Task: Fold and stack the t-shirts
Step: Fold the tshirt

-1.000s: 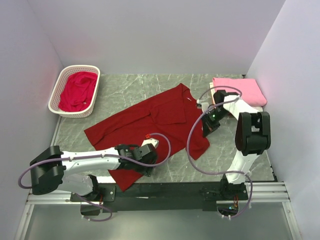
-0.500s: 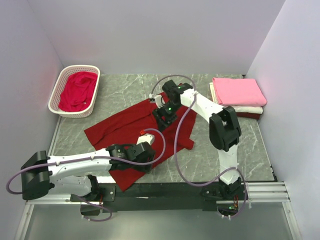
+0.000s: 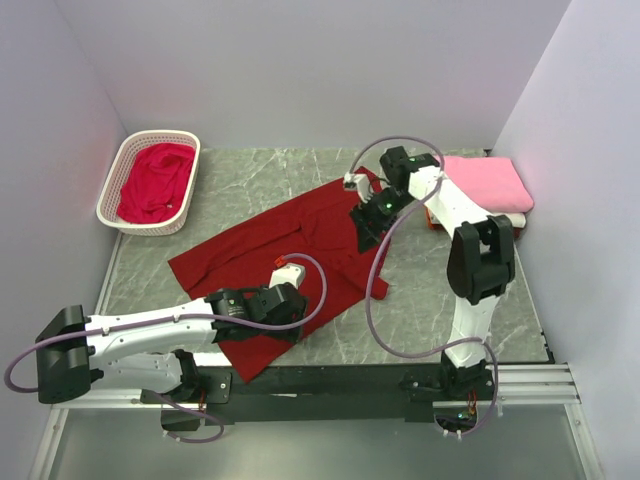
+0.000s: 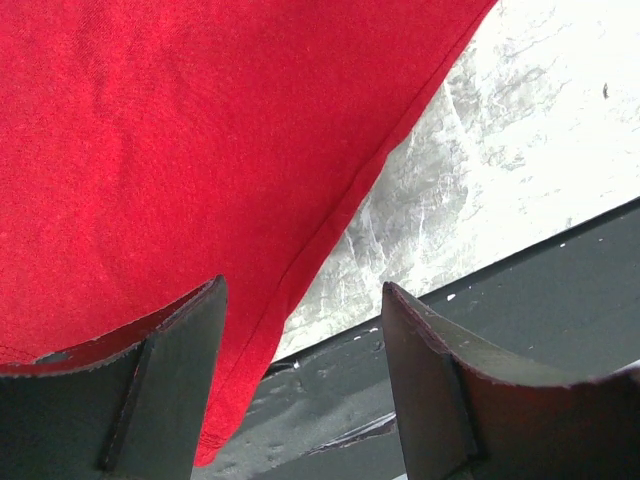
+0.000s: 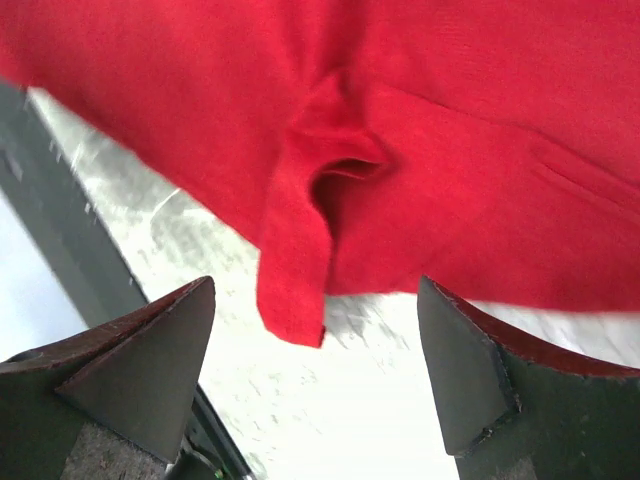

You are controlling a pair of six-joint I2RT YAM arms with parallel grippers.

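My left claw [image 4: 302, 292] is open over the straight hem of the soft dark red shirt [image 4: 150, 150]. My right claw [image 5: 315, 288] is open too, above a puffy fold, maybe a sleeve.

Matt knit cloth on the dark red t-shirt [image 3: 260, 245], fine grain, stitched hem. The crimson t-shirt [image 3: 155, 180] and pink t-shirt [image 3: 490, 180] are soft matt cloth too. The basket [image 3: 112, 192] is smooth white plastic lattice. The table [image 3: 250, 185] is grey veined stone-look with a faint sheen. The left gripper [image 4: 302, 295] has dark, matt, rough-edged fingers [image 4: 170, 390].
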